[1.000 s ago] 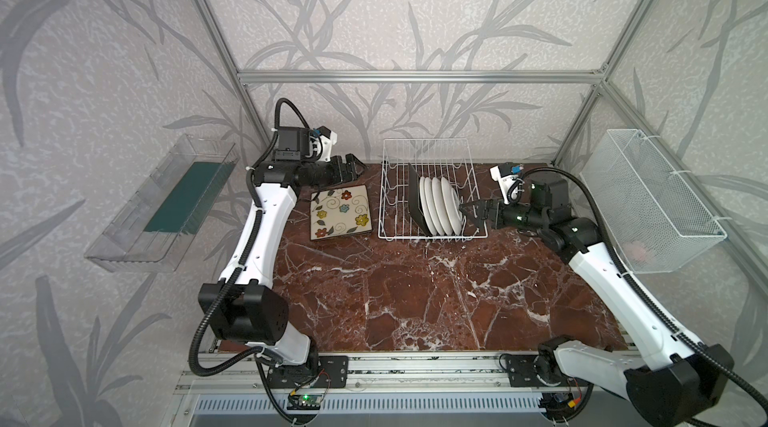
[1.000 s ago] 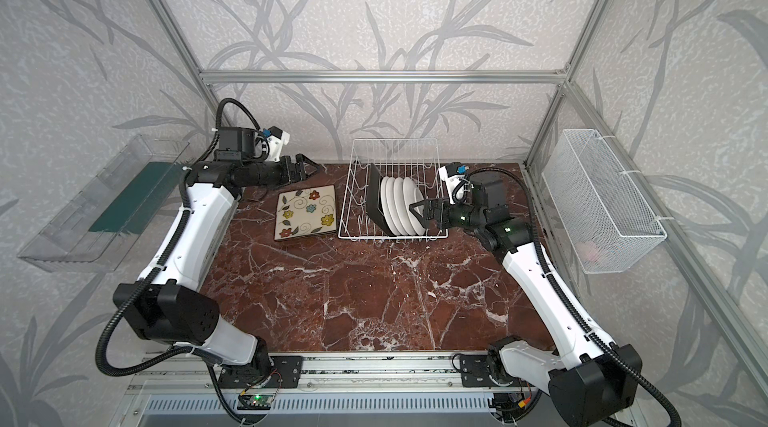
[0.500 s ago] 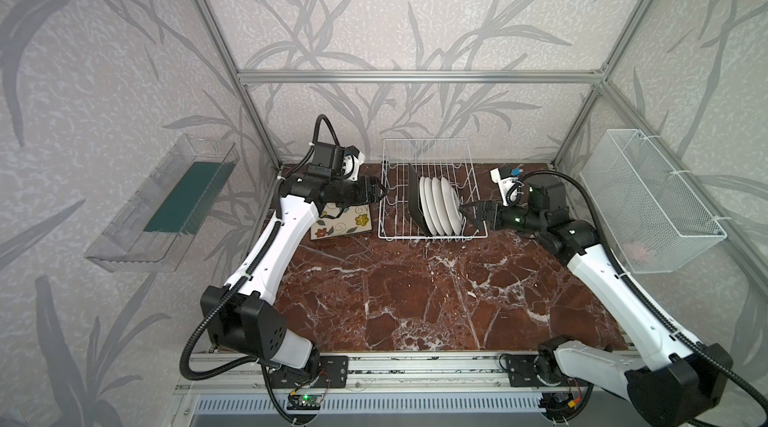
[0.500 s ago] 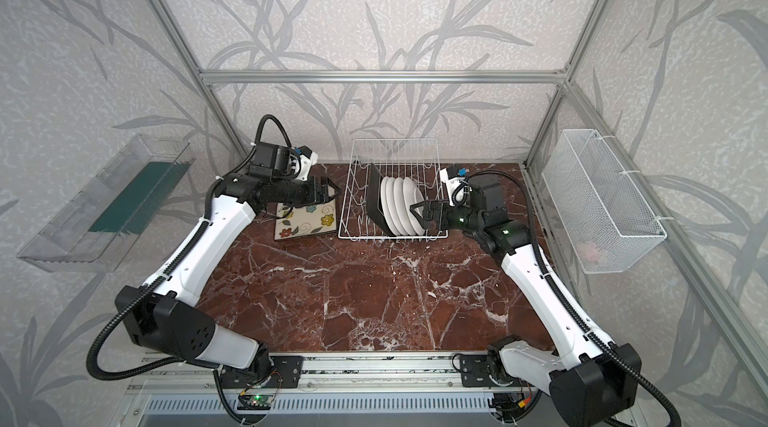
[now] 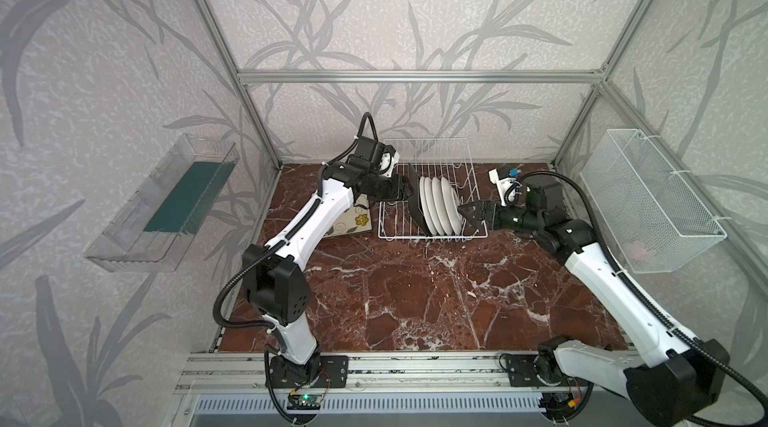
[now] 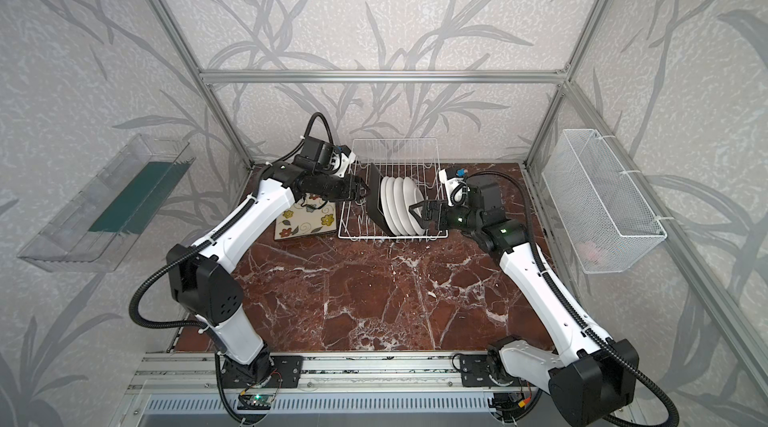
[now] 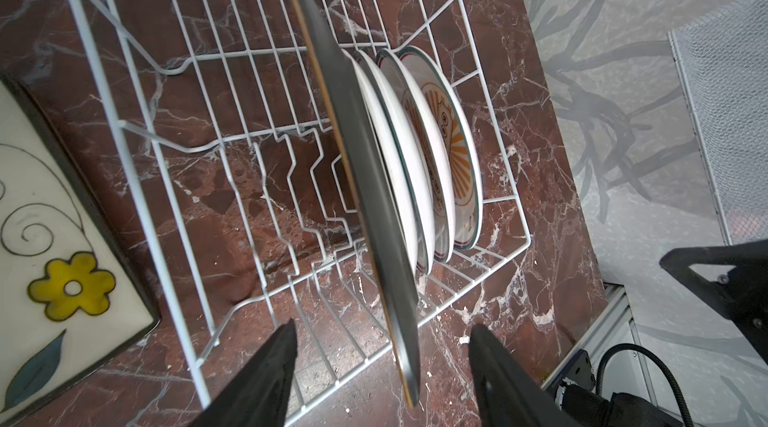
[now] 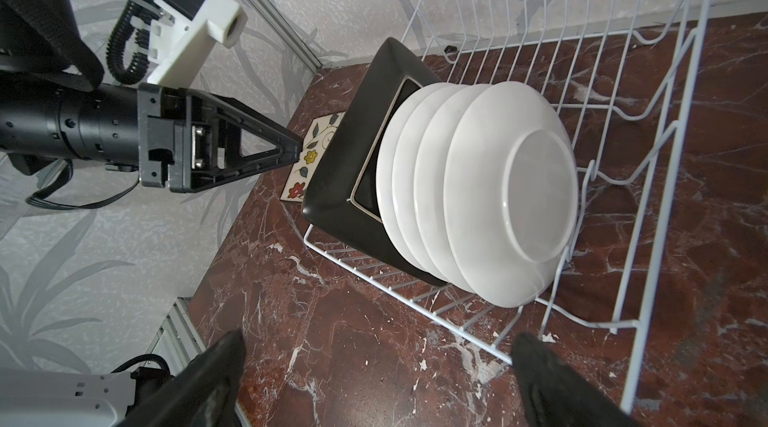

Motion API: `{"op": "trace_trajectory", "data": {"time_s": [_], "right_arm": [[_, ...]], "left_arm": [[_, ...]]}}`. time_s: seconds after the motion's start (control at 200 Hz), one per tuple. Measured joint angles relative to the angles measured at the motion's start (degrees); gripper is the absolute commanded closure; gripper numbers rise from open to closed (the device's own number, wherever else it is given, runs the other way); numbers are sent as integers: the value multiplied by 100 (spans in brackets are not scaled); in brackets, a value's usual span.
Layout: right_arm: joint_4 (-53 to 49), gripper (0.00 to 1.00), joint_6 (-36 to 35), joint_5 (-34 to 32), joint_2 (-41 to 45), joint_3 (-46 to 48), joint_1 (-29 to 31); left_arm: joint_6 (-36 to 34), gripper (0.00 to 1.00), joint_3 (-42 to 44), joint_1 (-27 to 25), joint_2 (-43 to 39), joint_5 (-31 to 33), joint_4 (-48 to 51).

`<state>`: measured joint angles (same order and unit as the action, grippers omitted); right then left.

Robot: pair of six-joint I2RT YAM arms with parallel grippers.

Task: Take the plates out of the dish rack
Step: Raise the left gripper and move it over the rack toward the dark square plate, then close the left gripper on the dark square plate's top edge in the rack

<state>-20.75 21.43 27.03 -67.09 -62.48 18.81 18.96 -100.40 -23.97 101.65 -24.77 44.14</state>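
Edgewise, round white plates (image 8: 498, 196), wire rack (image 5: 434, 153)

Soft, even light; black plate (image 7: 361, 180) blurred near the lens.

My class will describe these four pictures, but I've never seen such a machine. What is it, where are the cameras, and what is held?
Two white robot arms stand at a red-brown marble table. Two pictures look down from above; two come from cameras on the arms' wrists. A white wire dish rack holds one black square plate and four round white plates on edge. A cream flowered square plate lies flat beside it. The left end effector nears the black plate's edge, fingers apart; the right end effector is open. Nothing is held.
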Motion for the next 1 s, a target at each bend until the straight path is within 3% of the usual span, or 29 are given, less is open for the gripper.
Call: {"op": "trace_trajectory", "data": {"time_s": [0.275, 0.45, 1.0], "right_arm": [[-7, 1, -26, 2, 0, 0, 0], [-7, 1, -55, 0, 0, 0, 0], [-7, 1, -162, 0, 0, 0, 0]], "left_arm": [[-219, 51, -1178, -219, 957, 385, 619], [-195, 61, -1283, -232, 1257, 520, 855], [-61, 62, -1617, -251, 1663, 227, 977]]}}
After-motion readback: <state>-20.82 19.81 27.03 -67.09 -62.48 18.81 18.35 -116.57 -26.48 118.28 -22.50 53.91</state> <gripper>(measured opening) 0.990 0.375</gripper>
